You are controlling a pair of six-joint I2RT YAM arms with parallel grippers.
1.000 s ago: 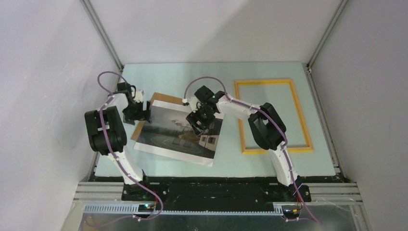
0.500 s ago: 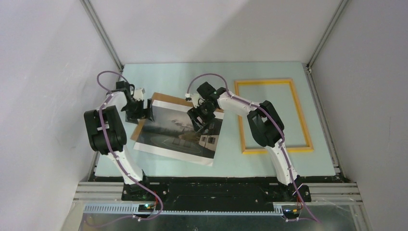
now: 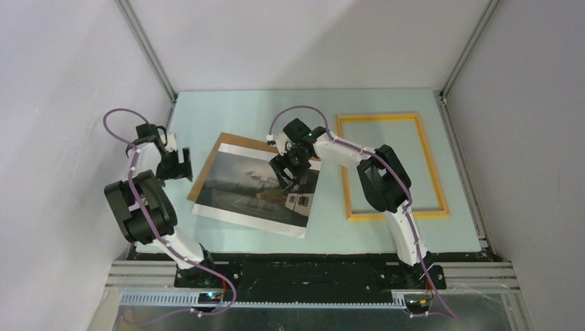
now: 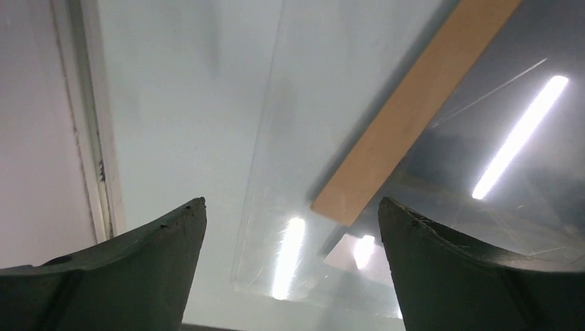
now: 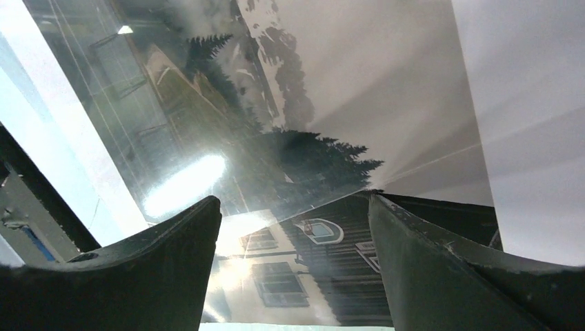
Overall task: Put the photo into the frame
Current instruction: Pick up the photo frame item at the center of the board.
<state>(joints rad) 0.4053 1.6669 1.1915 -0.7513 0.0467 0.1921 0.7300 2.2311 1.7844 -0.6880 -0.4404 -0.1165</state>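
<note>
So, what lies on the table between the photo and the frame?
Only a bare strip of table separates the photo from the frame; the right arm crosses above it. The top view shows this.

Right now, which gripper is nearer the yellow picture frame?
Right. The right gripper hangs over the photo, beside the picture frame; the left gripper is beyond the photo's opposite edge.

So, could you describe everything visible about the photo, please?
The photo is a large glossy print: dark misty mountain, fir trees, a house, and a white strip along its near edge. It lies flat and askew on a brown board, on the left half of the table. The right gripper stands open over its right part; contact cannot be judged.
</note>
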